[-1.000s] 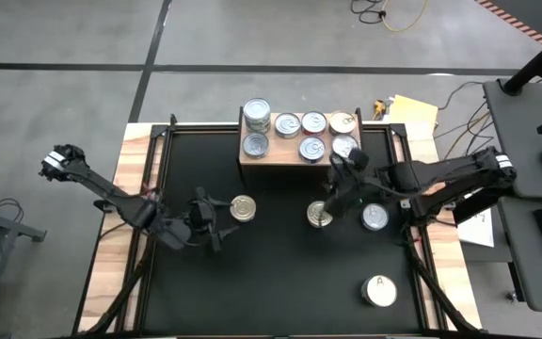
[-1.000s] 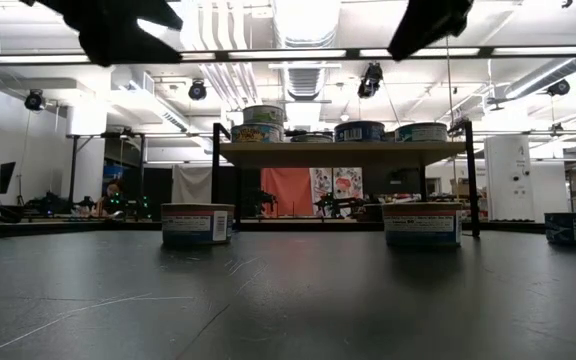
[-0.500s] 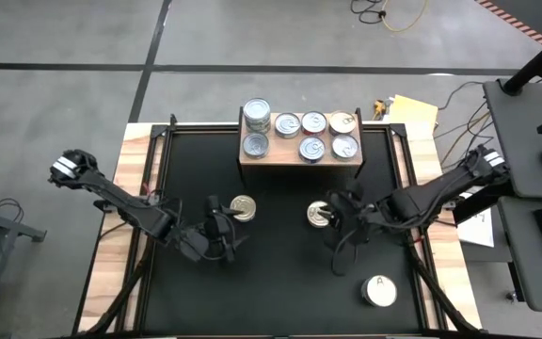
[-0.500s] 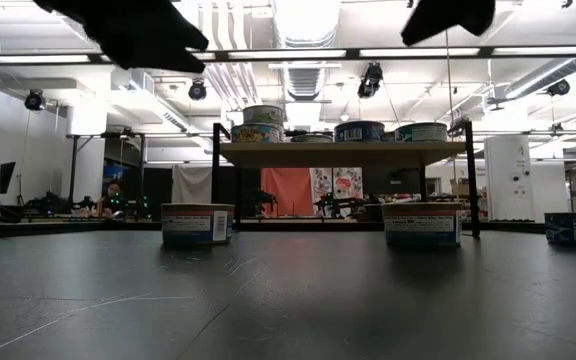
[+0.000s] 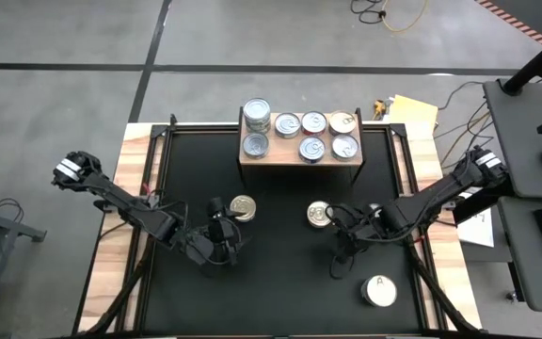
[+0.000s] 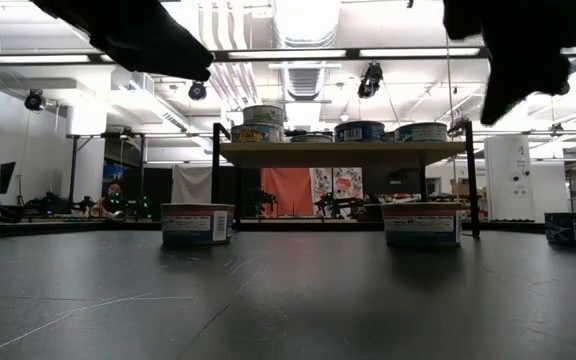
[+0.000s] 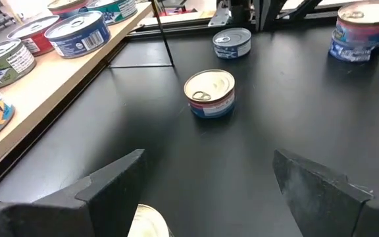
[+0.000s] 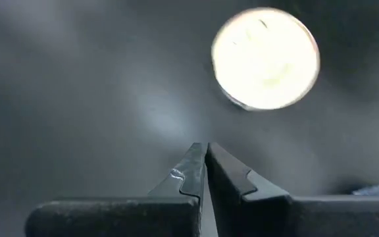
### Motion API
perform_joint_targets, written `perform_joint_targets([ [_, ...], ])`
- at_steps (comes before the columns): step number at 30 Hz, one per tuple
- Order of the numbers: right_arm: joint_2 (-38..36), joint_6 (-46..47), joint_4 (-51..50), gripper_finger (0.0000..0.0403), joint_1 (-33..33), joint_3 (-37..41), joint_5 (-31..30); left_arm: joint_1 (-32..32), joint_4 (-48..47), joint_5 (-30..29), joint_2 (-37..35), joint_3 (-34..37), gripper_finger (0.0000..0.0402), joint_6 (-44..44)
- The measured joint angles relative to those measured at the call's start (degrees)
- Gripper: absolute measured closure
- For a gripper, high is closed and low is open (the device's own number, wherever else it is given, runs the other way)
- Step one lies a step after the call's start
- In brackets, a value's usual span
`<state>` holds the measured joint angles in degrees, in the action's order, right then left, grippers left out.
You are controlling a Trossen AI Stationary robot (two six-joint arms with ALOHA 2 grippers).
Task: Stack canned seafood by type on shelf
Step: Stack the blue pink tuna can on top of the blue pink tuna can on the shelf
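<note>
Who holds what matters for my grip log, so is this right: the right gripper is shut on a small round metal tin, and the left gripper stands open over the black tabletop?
Not quite. The right gripper is shut, but on nothing: the right wrist view shows its fingers pressed together, with no tin between them. The left gripper does stand open over the black tabletop.

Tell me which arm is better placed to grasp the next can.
Left. The left gripper is open with a can close by its fingers; the right gripper is shut over bare table.
</note>
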<state>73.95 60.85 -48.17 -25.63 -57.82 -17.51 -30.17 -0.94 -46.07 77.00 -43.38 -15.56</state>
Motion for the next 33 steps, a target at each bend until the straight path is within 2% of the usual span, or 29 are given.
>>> perform_joint_targets([
  [6,0.0,3.8,-0.7,0.0394,0.2,3.5,0.0,0.0,0.0,0.0,0.2,0.0,0.0086,1.0],
  [15,0.0,10.5,-11.8,0.0394,2.4,3.1,-0.7,0.1,0.3,-0.4,0.9,0.0,0.0086,-0.2],
  [18,0.0,10.1,-12.0,0.0394,2.3,3.3,-1.5,0.1,0.3,-0.5,1.6,0.0,0.0086,0.4],
  [22,0.0,5.3,-4.9,0.0394,2.3,4.2,-9.4,0.3,2.6,-1.5,2.3,0.0,0.0086,2.7],
  [26,0.0,-2.5,5.7,0.0394,2.4,5.8,-14.2,0.4,5.2,-1.4,2.7,0.0,0.0086,5.7],
  [29,0.0,-6.3,11.3,0.0394,2.4,7.7,-17.3,0.4,5.8,-1.4,2.7,0.0,0.0086,4.9],
  [33,0.2,-6.1,14.3,0.0394,2.4,10.9,-22.1,0.4,5.8,-1.4,3.3,0.0,0.0086,0.9],
])
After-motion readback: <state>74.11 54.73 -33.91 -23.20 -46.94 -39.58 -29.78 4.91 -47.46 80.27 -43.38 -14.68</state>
